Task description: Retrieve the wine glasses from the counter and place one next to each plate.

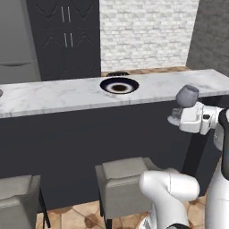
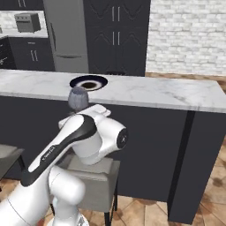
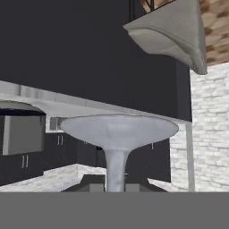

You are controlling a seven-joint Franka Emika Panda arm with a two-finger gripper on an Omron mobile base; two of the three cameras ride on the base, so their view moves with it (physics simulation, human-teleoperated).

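Observation:
A greyish translucent wine glass is held off the front of the counter, near its right end. My gripper is shut on its stem. From the right base view the glass bowl sticks up just behind my forearm, level with the counter edge. In the hand view the glass flares wide above a thin stem that runs down between my fingertips. One dark-rimmed plate lies on the marble to the left of the glass, also the plate.
Grey stools stand below the counter's dark front, one under my arm. A dark support panel closes the counter's right end. Fridge and tall dark cabinets stand behind.

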